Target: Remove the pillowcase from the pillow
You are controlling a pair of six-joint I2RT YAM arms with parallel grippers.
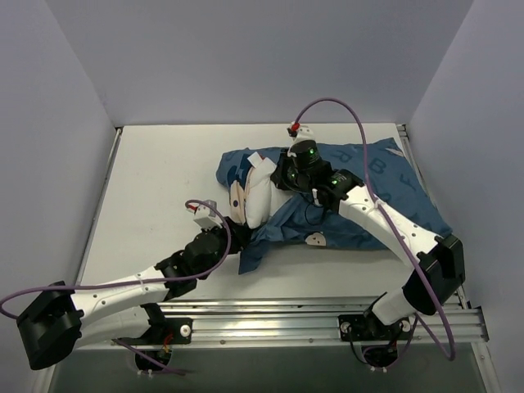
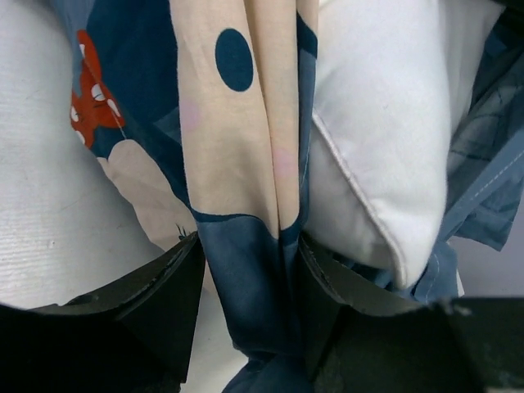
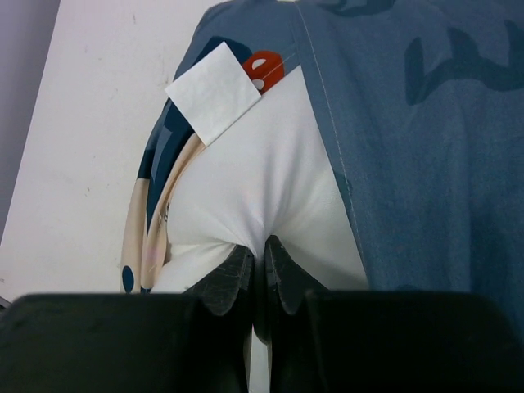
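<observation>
White table point(image 1: 155, 180), right wrist view catches right fingers point(image 3: 229, 282) pinching pillow point(image 3: 262, 172), left wrist view left fingers point(image 2: 176, 286) parted around pillowcase point(image 2: 254, 303)

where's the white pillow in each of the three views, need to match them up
Top external: the pillow is a white bulge near the middle, poking out of the left end of the pillowcase.
Left wrist: right of centre, upper half, beside the hanging cloth.
Right wrist: centre, pinched by the right gripper.
Shared landmark: the cream face print on the pillowcase, just left of the pillow in every view.
</observation>
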